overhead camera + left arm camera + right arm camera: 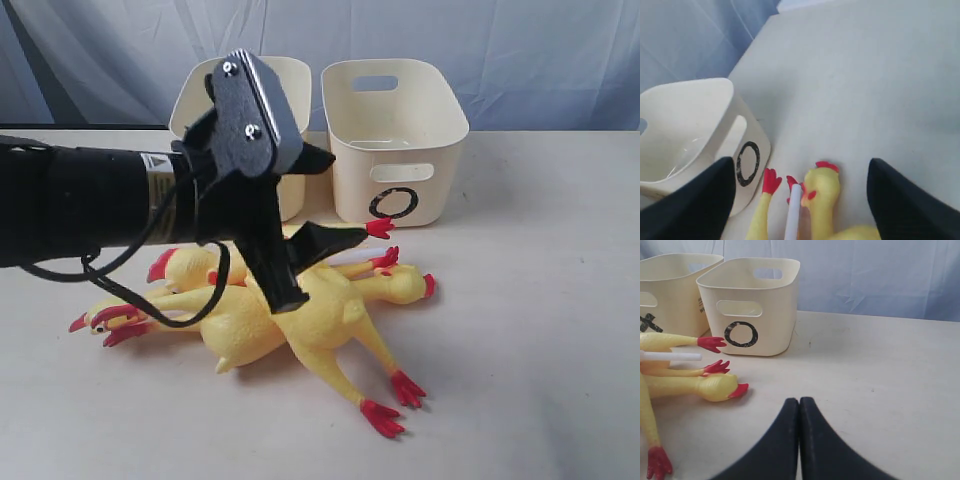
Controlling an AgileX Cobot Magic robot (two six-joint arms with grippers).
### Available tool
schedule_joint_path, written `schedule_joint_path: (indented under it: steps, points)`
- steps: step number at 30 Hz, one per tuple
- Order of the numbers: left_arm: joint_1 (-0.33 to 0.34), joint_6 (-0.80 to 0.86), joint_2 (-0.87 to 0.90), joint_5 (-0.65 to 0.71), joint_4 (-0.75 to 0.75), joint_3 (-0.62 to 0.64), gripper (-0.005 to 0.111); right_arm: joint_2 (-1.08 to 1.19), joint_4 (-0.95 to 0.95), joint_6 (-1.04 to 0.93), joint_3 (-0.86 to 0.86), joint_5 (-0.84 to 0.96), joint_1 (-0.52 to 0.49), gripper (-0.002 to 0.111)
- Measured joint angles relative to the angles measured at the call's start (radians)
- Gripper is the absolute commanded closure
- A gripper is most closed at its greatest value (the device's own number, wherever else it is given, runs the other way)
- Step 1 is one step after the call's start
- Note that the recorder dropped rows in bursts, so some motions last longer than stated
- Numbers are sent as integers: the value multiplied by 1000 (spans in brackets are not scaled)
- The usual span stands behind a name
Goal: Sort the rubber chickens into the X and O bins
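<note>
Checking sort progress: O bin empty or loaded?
Empty. O bin shows a bare floor inside; the chickens lie outside on the table.

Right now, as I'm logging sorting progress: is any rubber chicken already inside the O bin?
No, the O bin shows only bare plastic inside; the rubber chickens lie on the table before it.

I see a wide, off-white counter (540, 330) with a matte surface, marked by a few tiny dark specks. Behind it hangs a pale blue-grey cloth backdrop (520, 50), which falls in soft folds and meets the counter's far edge. In my exterior view, the cloth darkens into deep shadow at its left side. The light is soft and even, casting only faint shadows on the counter.
</note>
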Motion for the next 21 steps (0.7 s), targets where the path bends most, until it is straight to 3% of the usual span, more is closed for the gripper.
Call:
schedule_joint_path:
  steps: [3, 15, 21]
  points:
    - [0, 78, 0, 6, -183, 0, 38, 0, 0, 0, 0, 0, 0, 108]
    - [0, 262, 0, 69, -648, -2, 38, 0, 0, 0, 0, 0, 0, 108]
    - [0, 248, 0, 251, -835, -47, 38, 0, 0, 0, 0, 0, 0, 108]
